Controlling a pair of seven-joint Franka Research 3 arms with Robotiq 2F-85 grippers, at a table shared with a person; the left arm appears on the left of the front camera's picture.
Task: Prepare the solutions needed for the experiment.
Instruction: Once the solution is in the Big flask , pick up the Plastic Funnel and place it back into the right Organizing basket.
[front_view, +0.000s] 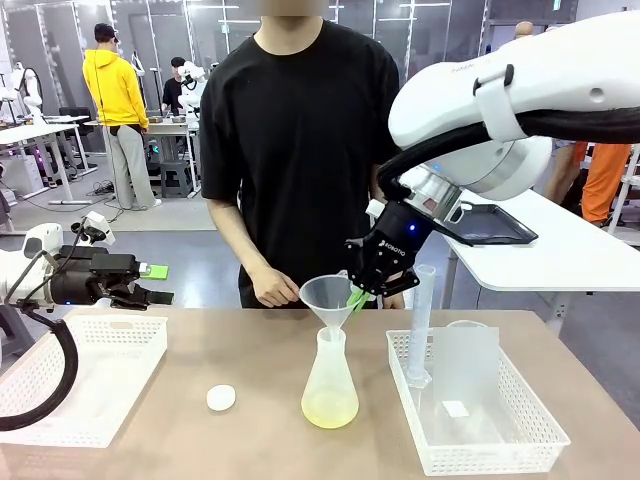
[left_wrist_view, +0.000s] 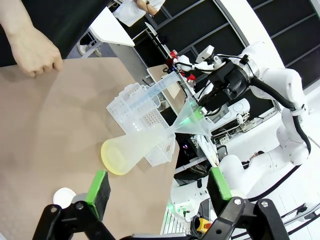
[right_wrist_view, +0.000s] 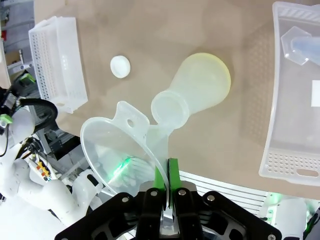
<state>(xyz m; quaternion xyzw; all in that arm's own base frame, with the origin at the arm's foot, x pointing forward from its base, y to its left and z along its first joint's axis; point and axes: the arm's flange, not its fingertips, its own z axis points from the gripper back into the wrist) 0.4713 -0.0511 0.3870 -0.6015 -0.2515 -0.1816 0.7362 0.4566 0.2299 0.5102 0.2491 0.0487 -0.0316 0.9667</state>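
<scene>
This is a robotics lab set up for bench chemistry. On and over the brown tabletop (front_view: 230, 350) there is labware: a frosted flask (front_view: 330, 370) with a little pale yellow liquid (front_view: 330, 408), a funnel (front_view: 327, 298), a measuring cylinder (front_view: 421, 320) and white perforated trays (front_view: 90, 390). White robot arms (front_view: 520, 90) reach in from both sides. Behind are more white tables (front_view: 590, 250), glazed partitions (front_view: 150, 25) and people (front_view: 115, 90) standing on a grey floor.
</scene>
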